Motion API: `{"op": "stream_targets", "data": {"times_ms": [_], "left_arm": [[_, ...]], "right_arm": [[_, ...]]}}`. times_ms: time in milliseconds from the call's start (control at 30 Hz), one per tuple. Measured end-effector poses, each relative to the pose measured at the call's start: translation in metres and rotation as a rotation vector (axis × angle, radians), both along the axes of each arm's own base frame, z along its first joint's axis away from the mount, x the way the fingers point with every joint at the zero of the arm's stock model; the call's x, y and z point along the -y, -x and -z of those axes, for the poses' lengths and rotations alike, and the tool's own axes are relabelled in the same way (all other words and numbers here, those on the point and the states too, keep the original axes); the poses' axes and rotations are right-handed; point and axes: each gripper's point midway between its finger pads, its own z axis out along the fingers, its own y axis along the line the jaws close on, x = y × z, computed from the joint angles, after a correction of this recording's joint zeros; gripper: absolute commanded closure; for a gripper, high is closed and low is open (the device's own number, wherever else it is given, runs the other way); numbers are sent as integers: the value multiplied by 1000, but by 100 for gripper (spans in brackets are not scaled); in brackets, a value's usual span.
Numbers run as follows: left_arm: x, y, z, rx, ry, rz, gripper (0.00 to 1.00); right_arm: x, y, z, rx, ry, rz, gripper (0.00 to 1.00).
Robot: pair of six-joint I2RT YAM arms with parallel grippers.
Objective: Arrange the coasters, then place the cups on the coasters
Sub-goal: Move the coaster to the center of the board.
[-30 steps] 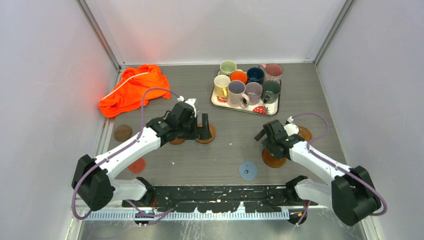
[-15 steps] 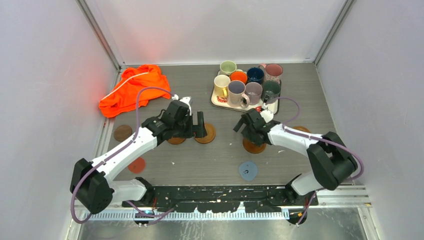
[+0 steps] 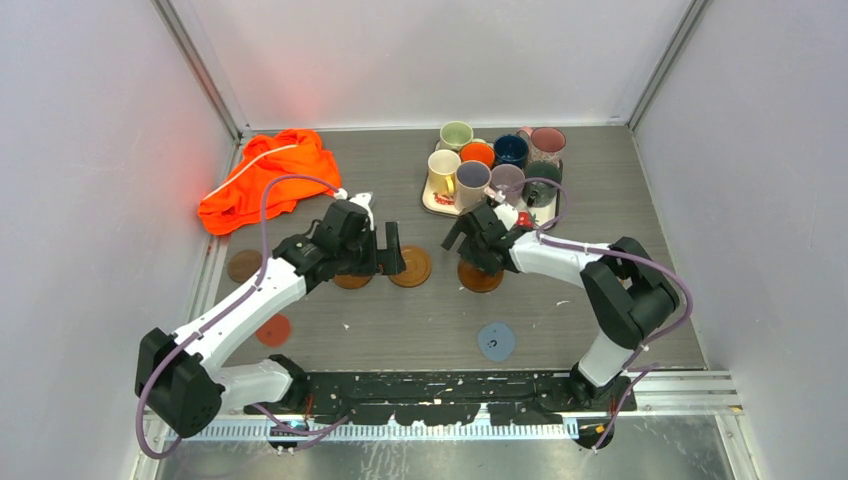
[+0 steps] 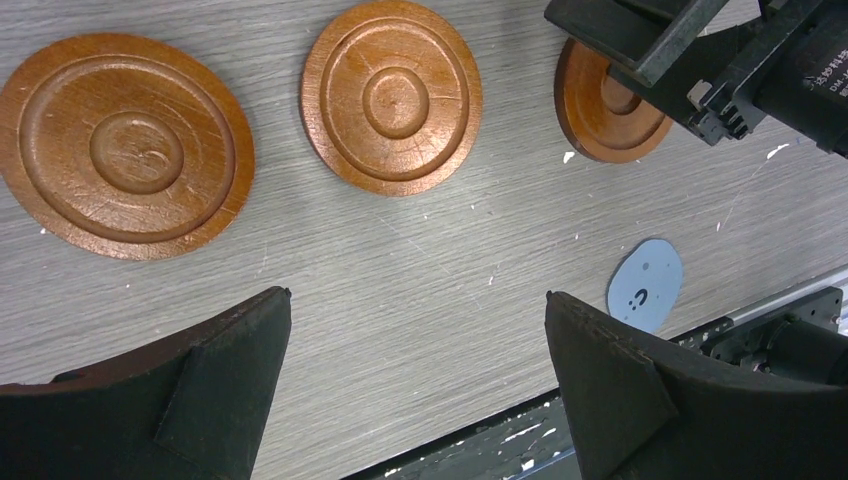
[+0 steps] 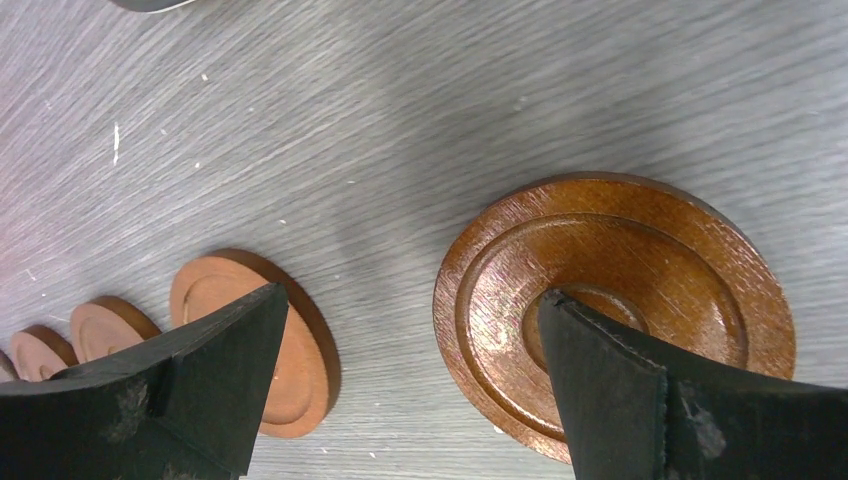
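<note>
Though cropped, "DM-J" label (image 4: pixel 826 86) near coaster (image 4: pixel 600 118)

The grey wood-grain table (image 3: pixel 620 300) carries an orange cloth (image 3: pixel 265 178) at the far left and a white tray (image 3: pixel 436 206) at the far middle. Three brown wooden coasters (image 3: pixel 412 266) lie in a row across its middle. A dark brown coaster (image 3: pixel 244 265) lies at the left, a red coaster (image 3: pixel 272 330) at the near left and a light-blue coaster (image 3: pixel 496 341) near the centre.

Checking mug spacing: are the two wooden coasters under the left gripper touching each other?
Apart. The left wrist view shows bare table between the outer coaster and the middle coaster.
</note>
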Motion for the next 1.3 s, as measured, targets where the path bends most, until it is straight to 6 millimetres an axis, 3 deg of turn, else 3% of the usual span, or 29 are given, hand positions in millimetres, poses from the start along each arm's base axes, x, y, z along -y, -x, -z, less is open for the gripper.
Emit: {"op": "stream_targets", "data": {"times_ms": [333,800,1067,1200,1300], "left_arm": [[-4,3,5,-12,-13,-1,0],[-8,2,0,-1,-6,-10,0],[-6,4,0,-5,2,-2,0],[-4,6,-1,-10,12,12,0],[-3,7,-1,-14,18,25,0]], "right_arm": [[-25,-13,-2,11,-24,-35,0],[-28,-14,-9,-12,3,-55,0],[-7,-8,-45,23,53,-33,0],[12,-5,-71,64,59,3,0],[37,-3,-83,86,66,53,0]]}}
